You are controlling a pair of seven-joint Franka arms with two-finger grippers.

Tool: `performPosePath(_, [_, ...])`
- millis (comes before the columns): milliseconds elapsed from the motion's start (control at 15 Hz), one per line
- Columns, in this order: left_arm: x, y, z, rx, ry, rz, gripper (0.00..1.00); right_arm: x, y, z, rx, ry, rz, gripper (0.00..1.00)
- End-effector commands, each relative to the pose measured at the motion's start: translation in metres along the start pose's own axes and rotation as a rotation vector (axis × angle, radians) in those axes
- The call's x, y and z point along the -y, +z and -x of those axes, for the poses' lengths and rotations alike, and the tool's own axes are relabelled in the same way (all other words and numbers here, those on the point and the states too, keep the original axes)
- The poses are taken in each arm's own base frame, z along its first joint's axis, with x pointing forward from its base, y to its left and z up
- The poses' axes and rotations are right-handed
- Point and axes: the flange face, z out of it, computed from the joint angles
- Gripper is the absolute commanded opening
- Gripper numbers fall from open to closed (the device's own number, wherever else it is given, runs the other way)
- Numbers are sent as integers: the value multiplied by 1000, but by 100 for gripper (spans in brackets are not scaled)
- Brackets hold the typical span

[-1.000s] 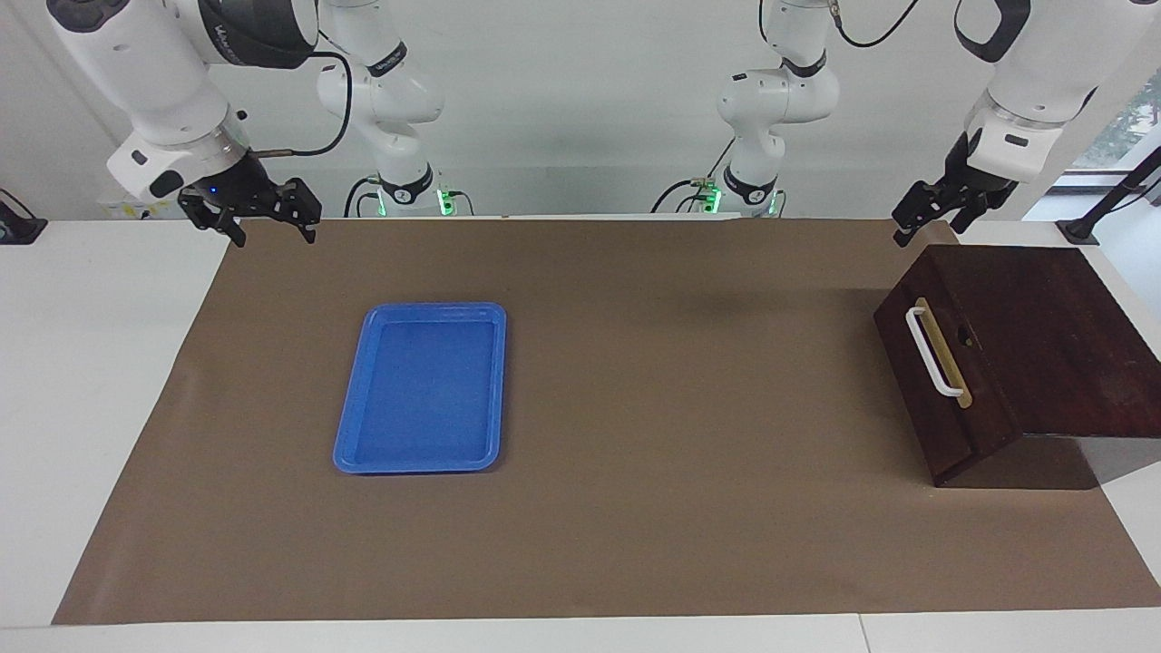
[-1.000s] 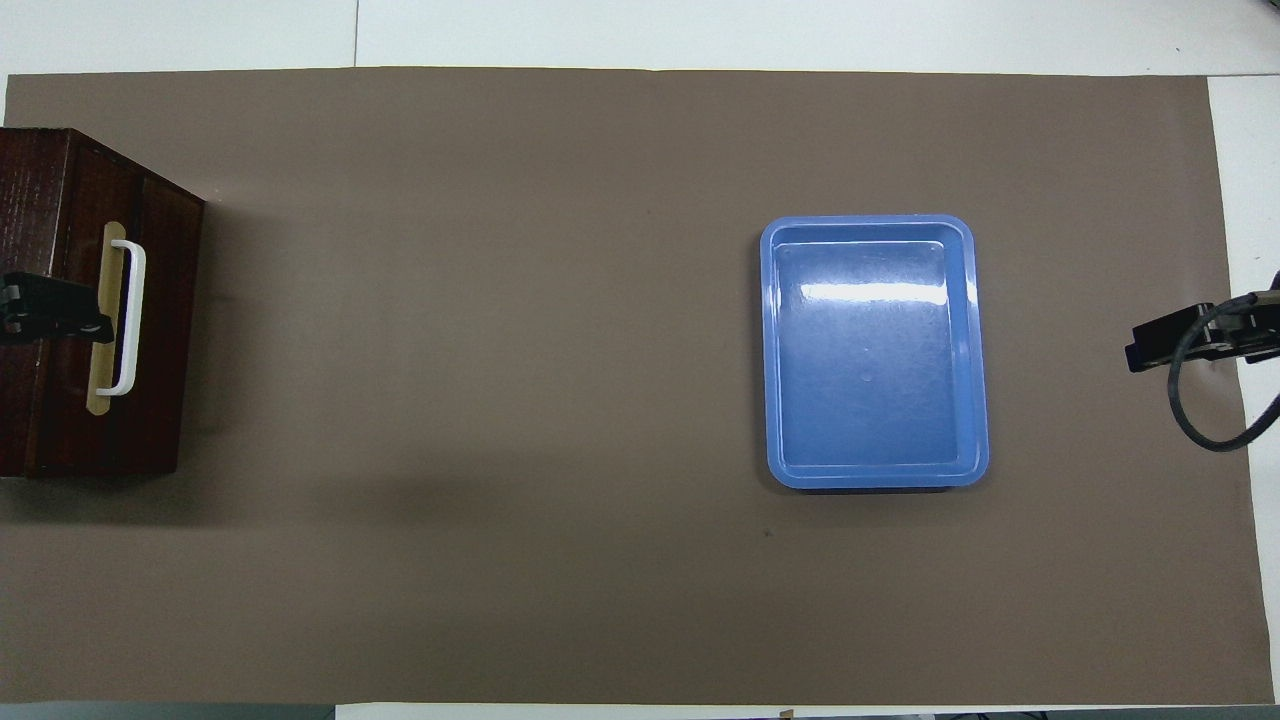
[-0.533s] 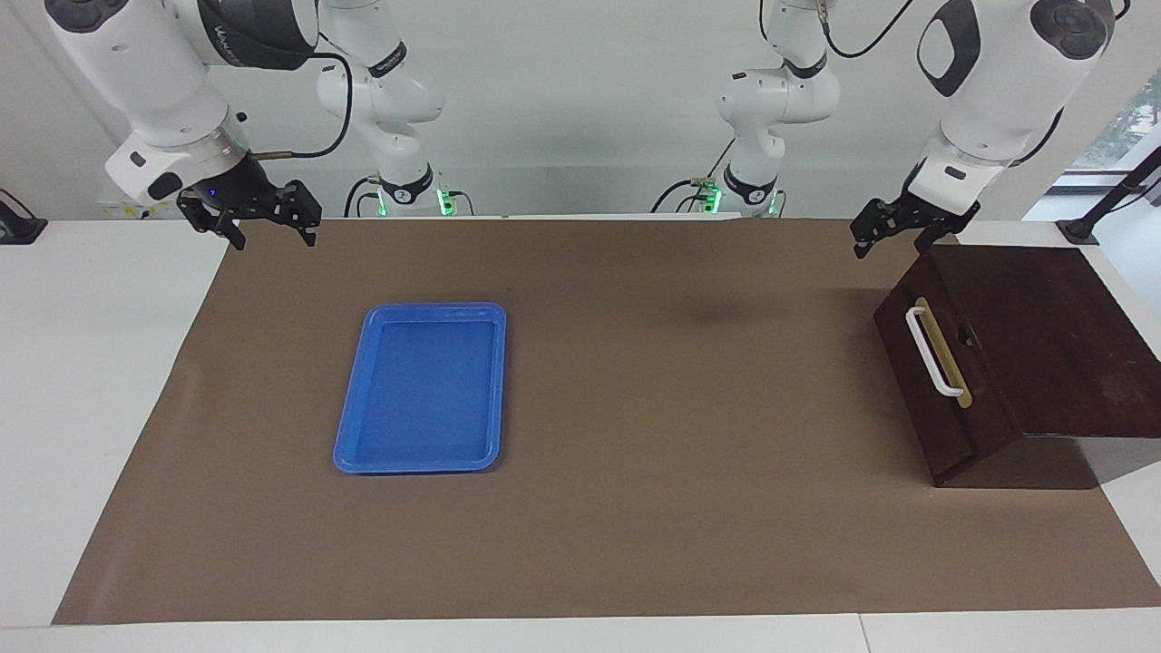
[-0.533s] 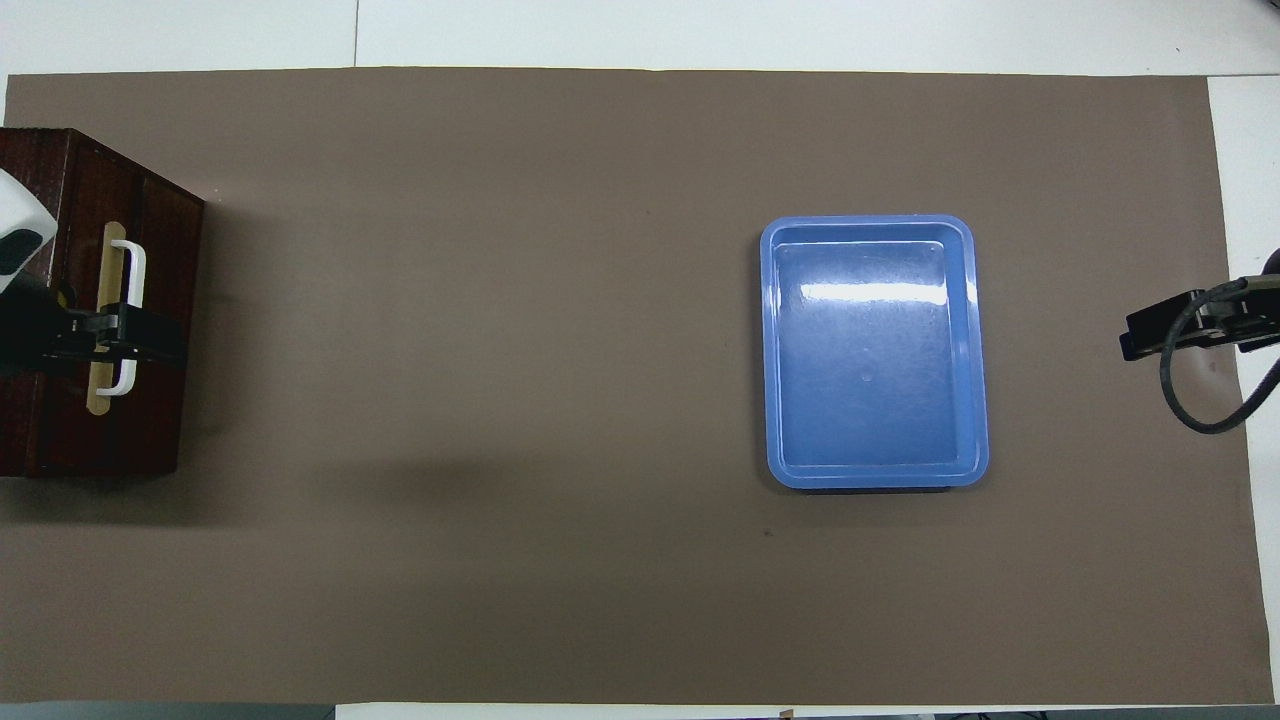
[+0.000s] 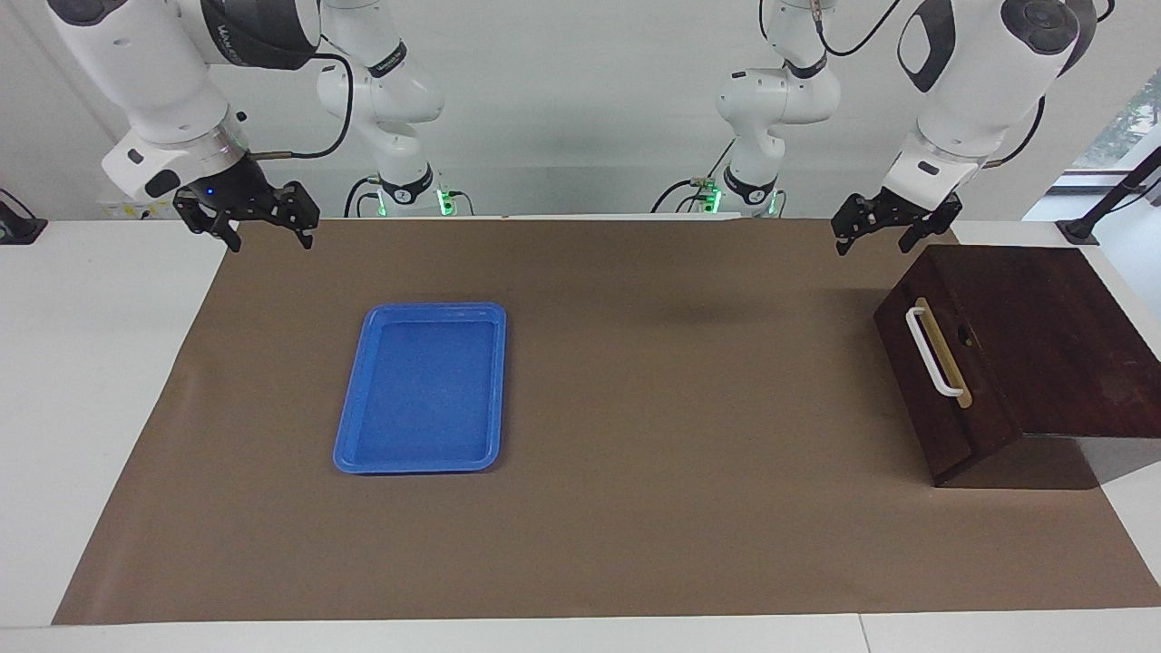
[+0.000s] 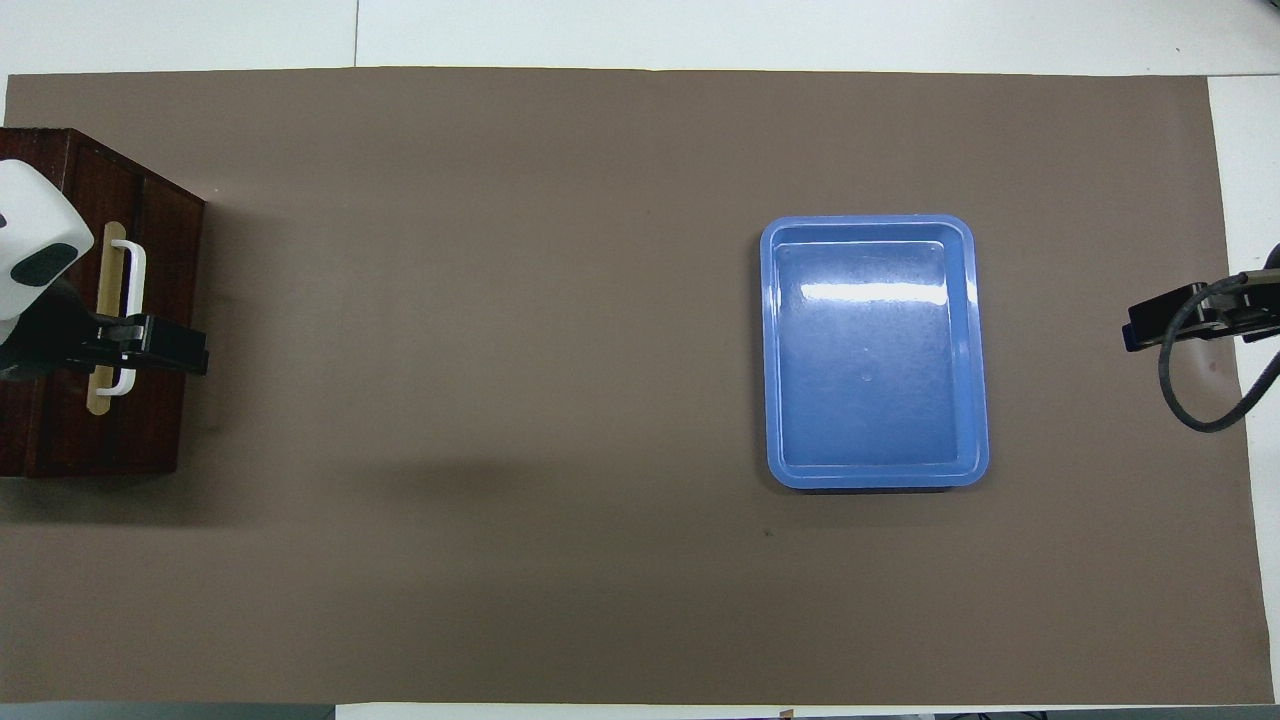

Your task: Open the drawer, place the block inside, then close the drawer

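The dark wood drawer (image 5: 916, 399) is shut in its slanted-front box at the left arm's end of the table, with its white bar handle (image 5: 934, 355) facing the middle of the table. It also shows in the overhead view (image 6: 165, 260). My left gripper (image 5: 873, 241) is open and empty, up in the air. In the overhead view my left gripper (image 6: 190, 348) lies over the handle's nearer end. My right gripper (image 5: 269, 238) is open and empty, in the air at the right arm's end; the overhead view shows it too (image 6: 1135, 337). The yellow block is out of view.
A flat blue tray (image 5: 434, 309) lies on the brown mat (image 5: 680, 408) toward the right arm's end, with nothing in it. The tray (image 6: 868, 222) is well apart from both grippers.
My left gripper has moved a little toward the middle of the table and now covers the drawer's handle end from above. The right gripper has hardly moved.
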Motion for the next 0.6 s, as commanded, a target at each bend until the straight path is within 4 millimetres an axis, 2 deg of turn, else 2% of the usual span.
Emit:
performPosePath(0, [1,0,8,22,73,12,99,1,-3,2,-12,12,27,100])
performPosePath(133, [0,0,10,37,124,14,99,1,-3,2,-12,13,26,100])
performPosePath(533, [-1,1,11,45,127,14,100,-2,-2,2,-9,19,25,100])
